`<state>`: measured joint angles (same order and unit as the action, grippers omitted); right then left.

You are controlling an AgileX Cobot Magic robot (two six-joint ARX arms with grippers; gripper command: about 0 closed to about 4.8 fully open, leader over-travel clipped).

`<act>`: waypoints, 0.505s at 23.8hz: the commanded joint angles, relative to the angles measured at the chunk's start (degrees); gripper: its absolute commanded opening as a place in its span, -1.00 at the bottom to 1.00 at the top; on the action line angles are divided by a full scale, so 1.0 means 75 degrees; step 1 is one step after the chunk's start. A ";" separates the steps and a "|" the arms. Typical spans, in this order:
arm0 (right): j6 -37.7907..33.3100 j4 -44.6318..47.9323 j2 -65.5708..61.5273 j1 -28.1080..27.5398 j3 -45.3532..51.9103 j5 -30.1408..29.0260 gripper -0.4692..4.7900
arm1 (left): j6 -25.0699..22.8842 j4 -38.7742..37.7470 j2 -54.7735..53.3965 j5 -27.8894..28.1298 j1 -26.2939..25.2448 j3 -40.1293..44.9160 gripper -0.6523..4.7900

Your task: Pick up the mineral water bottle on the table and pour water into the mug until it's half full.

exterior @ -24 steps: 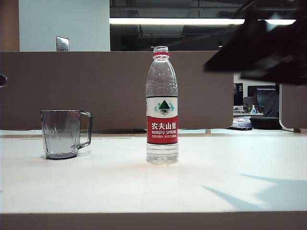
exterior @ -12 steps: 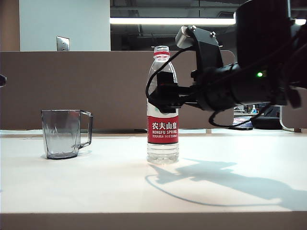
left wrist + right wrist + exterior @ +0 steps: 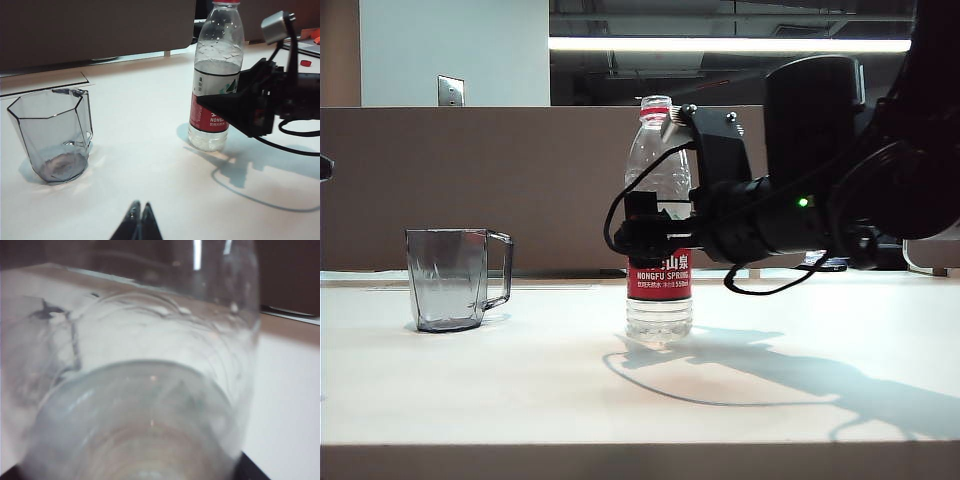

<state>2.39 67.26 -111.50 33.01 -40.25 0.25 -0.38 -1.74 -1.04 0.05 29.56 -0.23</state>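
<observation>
The right pincer (image 3: 642, 236), open, is at the bottle (image 3: 659, 300) mid-frame; the left pincer (image 3: 138, 220) is closed, low down.

1. Was a wide white table (image 3: 520, 390), dark along the front edge.
2. Carried a mineral water bottle (image 3: 658, 300), upright, near the middle.
3. Carried a smoky grey mug (image 3: 448, 279), upright, well left of the bottle, handle turned toward the bottle.

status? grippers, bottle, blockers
Right gripper open at bottle label. Left gripper shut, parked. Bottle upright, uncapped. Mug empty, path clear.
</observation>
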 commanded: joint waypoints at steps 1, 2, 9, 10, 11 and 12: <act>-0.0035 0.0157 -0.0175 0.0006 -0.0283 0.0358 1.00 | -0.0003 0.0070 0.0006 -0.0012 -0.0003 -0.0023 -0.78; -0.0035 0.0152 -0.0213 0.0006 -0.0329 0.0443 1.00 | -0.0003 0.0067 0.0006 -0.0012 -0.0003 -0.0023 -0.78; -0.0061 0.0143 -0.0254 0.0006 -0.0434 0.0478 0.74 | -0.0003 0.0067 0.0006 -0.0015 -0.0003 -0.0023 -0.78; -0.0061 0.0143 -0.0254 0.0006 -0.0434 0.0478 0.63 | -0.0003 0.0067 0.0006 -0.0012 -0.0003 -0.0023 -0.78; -0.0061 0.0146 -0.0254 0.0006 -0.0434 0.0478 0.49 | -0.0003 0.0067 0.0006 -0.0015 -0.0003 -0.0023 -0.78; -0.0064 0.0146 -0.0254 0.0006 -0.0434 0.0478 0.49 | -0.0003 0.0067 0.0006 -0.0015 -0.0003 -0.0023 -0.78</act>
<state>2.13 67.18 -113.73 33.06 -43.27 3.86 -0.38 -1.74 -0.93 0.05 29.56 -0.23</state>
